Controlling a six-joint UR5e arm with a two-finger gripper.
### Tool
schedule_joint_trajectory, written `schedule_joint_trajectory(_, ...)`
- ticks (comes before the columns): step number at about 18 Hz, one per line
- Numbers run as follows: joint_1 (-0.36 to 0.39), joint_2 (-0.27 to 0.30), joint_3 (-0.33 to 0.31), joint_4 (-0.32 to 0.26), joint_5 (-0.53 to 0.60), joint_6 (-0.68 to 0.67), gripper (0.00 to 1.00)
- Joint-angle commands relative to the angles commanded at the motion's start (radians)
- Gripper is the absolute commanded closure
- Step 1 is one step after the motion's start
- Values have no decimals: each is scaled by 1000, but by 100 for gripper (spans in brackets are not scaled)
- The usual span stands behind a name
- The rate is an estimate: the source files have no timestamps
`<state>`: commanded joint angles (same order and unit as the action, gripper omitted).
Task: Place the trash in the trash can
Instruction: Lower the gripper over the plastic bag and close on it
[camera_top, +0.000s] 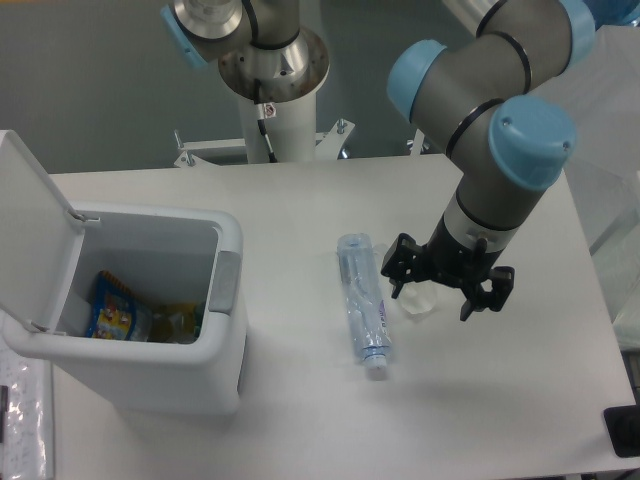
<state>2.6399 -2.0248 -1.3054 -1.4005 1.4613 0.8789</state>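
Note:
The trash can (225, 300) is a white boxy bin at the left of the table, its lid (30, 215) swung up and open. Blue-and-yellow snack packets (120, 318) lie inside it. The clear water bottle (362, 300) lies flat on the table to the right of the bin, cap toward the front edge. My gripper (435, 300) is just right of the bottle, well above the table, fingers spread open. A small whitish-clear piece of plastic (420, 303), seemingly the bag, is seen between the fingers near the left one. I cannot tell whether a finger touches it.
The arm's white base column (275, 100) stands at the back of the table. A black object (625, 432) sits at the front right edge. A greyish flat thing (20, 420) lies at the front left, beside the bin.

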Motion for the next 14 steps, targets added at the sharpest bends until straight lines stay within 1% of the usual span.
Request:
schedule_joint_trajectory(2, 5, 3, -15, -11, 89, 0, 0)
schedule_joint_trajectory(4, 3, 9, -50, -6, 93, -14, 0)
schedule_joint_trajectory(7, -1, 17, -75, -6, 102, -29, 0)
schedule_joint_trajectory(9, -3, 32, -113, 1, 102, -49, 0)
schedule_joint_trajectory(10, -3, 38, -142, 5, 103, -54, 0)
schedule_joint_trajectory(11, -3, 52, -182, 26, 120, -54, 0)
schedule_joint_trajectory(12, -3, 66, -211, 75, 140, -54, 0)
schedule_joint_trajectory(13, -3, 69, -231, 121, 151, -55, 0)
schedule_joint_trajectory(14, -5, 67, -244, 142, 154, -55, 0)
